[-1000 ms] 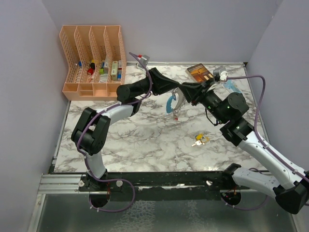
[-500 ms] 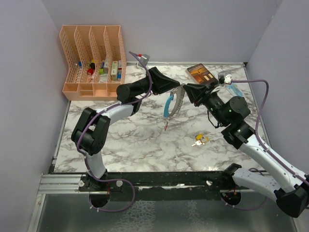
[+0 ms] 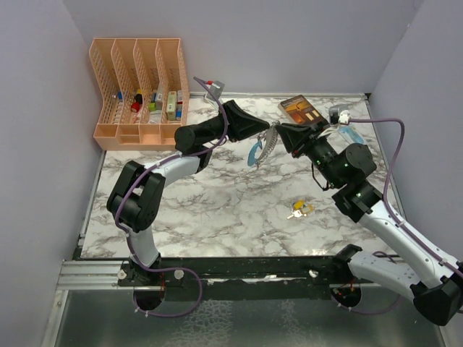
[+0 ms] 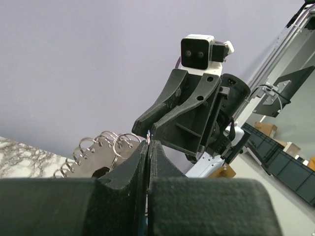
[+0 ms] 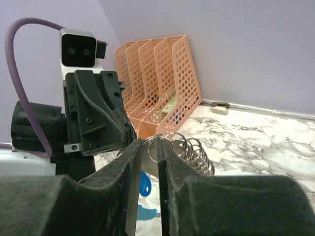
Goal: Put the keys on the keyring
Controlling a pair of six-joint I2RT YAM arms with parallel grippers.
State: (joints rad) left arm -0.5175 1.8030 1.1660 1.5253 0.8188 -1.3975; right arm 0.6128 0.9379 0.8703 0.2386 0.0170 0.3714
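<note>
1. The left hand (image 4: 148,143) is shut tight. Its fingertips pinch the thin metal ring of the keyring (image 3: 258,152) and hold it in the air above the back of the worktop (image 3: 217,217).
2. The right hand (image 5: 150,147) meets it tip to tip. Its fingers stand a narrow slit apart with the ring's loop in the slit; whether they press on the wire I cannot tell.
3. The light-blue piece (image 3: 254,156) and the fanned grey pieces (image 5: 193,150) hang from the ring, clear of the worktop.
4. The keys (image 3: 299,210), a small bunch with a yellow head, lie on the worktop near the right arm, well apart from the keyring. Neither hand touches them.
5. By my reading the task is at an early stage: the ring is raised between both hands, but no key is on it. The keys have yet to be fetched and threaded on.
</note>
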